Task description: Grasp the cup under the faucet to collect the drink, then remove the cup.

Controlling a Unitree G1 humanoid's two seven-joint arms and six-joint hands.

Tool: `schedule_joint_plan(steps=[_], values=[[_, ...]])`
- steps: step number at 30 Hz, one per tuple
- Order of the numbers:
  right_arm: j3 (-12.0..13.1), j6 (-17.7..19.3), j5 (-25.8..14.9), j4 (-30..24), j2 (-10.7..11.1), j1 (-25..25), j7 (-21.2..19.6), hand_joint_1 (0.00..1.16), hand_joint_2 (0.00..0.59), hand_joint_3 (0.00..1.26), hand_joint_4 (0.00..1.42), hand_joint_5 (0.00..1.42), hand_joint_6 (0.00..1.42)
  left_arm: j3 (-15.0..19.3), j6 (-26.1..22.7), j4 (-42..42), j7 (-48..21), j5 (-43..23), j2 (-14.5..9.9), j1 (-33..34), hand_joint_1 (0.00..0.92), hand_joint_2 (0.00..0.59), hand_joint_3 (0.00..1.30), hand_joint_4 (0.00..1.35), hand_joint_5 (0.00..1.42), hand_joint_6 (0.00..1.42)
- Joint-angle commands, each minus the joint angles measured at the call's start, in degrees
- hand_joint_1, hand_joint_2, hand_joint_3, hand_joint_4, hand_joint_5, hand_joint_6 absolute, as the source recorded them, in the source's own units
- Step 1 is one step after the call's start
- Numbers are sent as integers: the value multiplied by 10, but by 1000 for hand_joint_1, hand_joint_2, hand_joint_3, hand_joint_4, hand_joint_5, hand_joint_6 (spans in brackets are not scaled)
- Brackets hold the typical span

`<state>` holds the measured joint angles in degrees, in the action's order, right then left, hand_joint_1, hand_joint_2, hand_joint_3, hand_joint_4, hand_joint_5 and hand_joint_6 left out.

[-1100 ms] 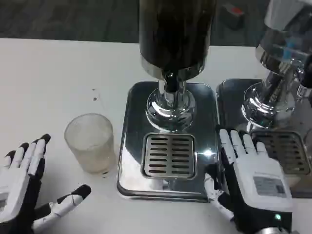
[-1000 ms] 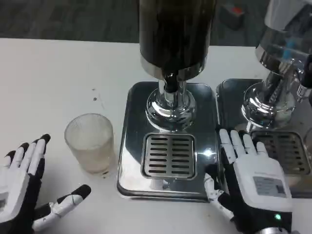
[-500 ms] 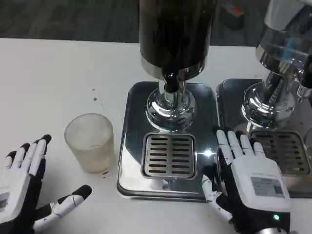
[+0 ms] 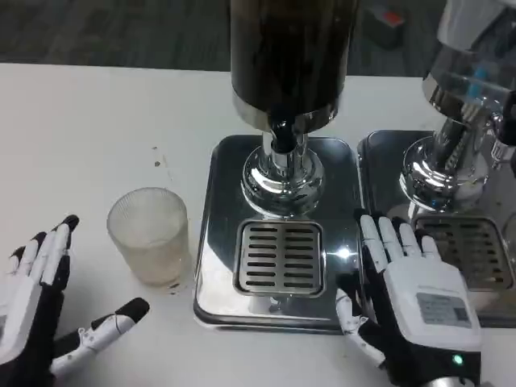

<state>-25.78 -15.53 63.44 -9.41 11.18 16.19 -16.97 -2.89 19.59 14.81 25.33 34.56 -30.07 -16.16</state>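
Observation:
A frosted, ribbed cup stands upright on the white table, left of the steel drip tray. The dark drink dispenser rises over the tray, its black faucet above the slotted grate. Nothing stands on the grate. My left hand lies open at the lower left, fingers spread, thumb pointing toward the cup, a short gap away from it. My right hand rests open at the tray's right edge, fingers pointing away from me.
A second dispenser with its own tray and grate stands at the right, just beyond my right hand. Small dark specks mark the table behind the cup. Bare table stretches to the left and back.
My left hand has risen slightly. My right hand has barely shifted. The cup has not moved.

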Motion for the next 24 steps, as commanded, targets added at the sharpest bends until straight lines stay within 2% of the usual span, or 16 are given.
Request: schedule_joint_plan(steps=[1, 5, 10, 19, 24], values=[[2, -6, -1, -4, 0, -2, 5, 195, 576, 0, 0, 0, 0, 7, 30, 39, -36, -59, 12, 38, 0, 27, 0, 0, 0, 0], [4, -7, -1, -8, 2, -3, 13, 197, 581, 0, 0, 0, 0, 1, 40, 66, -46, -67, 15, 70, 0, 10, 0, 0, 0, 0], [6, -8, 0, -14, 6, -3, 22, 200, 584, 0, 0, 0, 0, -5, 51, 112, -62, -89, 32, 113, 0, 4, 0, 0, 0, 0], [9, -8, -3, -18, 8, -3, 31, 200, 577, 0, 0, 0, 0, -28, 52, 152, -64, -84, 52, 157, 0, 3, 0, 0, 0, 0], [9, -9, -3, -19, 6, -1, 31, 200, 577, 0, 0, 0, 0, -37, 62, 175, -49, -78, 59, 169, 48, 9, 0, 0, 0, 0]])
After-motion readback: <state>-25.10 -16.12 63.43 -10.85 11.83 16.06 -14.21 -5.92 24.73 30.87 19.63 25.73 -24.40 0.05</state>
